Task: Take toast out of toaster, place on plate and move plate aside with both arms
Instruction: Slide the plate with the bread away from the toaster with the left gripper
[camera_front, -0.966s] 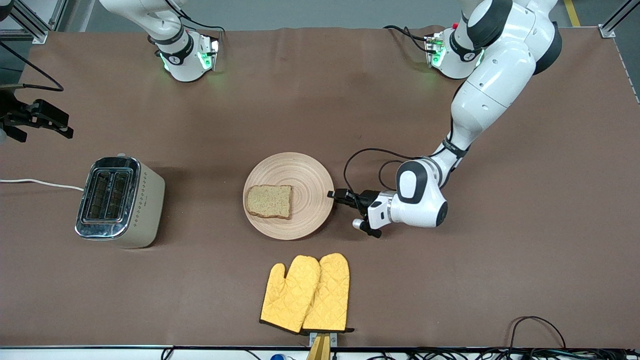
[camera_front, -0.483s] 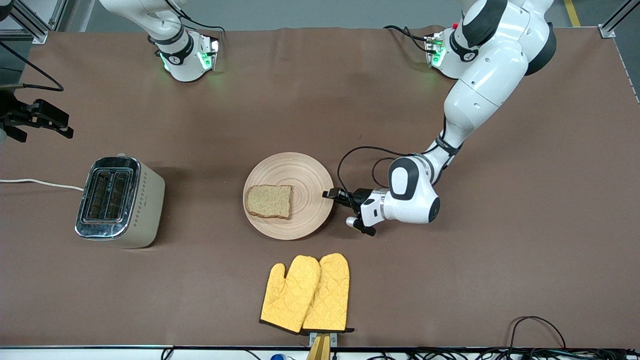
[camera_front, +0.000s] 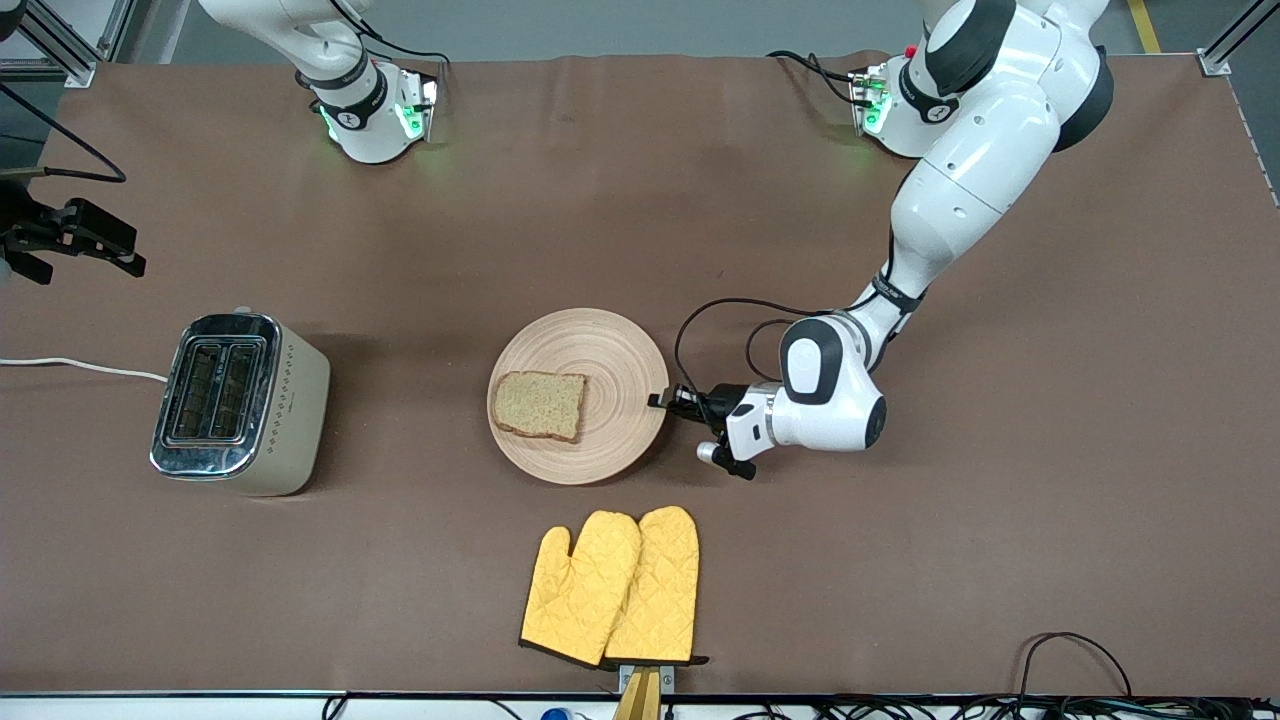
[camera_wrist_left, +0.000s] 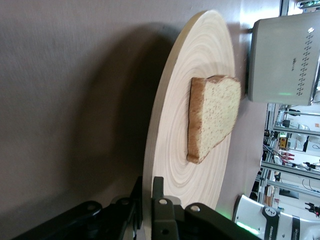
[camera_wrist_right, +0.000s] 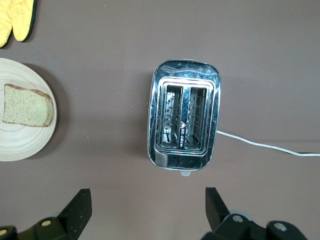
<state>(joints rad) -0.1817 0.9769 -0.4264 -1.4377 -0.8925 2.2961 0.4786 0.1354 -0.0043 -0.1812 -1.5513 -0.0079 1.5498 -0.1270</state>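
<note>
The round light-wood plate (camera_front: 610, 350) lies mid-table with the toast (camera_front: 540, 404) flat on it, on the half toward the toaster. My left gripper (camera_front: 660, 402) is low at the plate's edge toward the left arm's end, shut on the rim. In the left wrist view, the left gripper (camera_wrist_left: 148, 182) has one finger above and one below the plate (camera_wrist_left: 170, 150), and the toast (camera_wrist_left: 212, 115) lies farther along. My right gripper (camera_wrist_right: 147, 200) waits open and holds nothing, high over the table by the toaster (camera_wrist_right: 184, 120).
The steel-topped toaster (camera_front: 240, 400) stands toward the right arm's end of the table, and its white cord (camera_front: 80, 365) runs off the edge. A pair of yellow oven mitts (camera_front: 615, 585) lies nearer the front camera than the plate.
My left gripper slid in from beside the plate onto its rim and shut on it. The plate shifted very slightly. The right arm stayed still.
</note>
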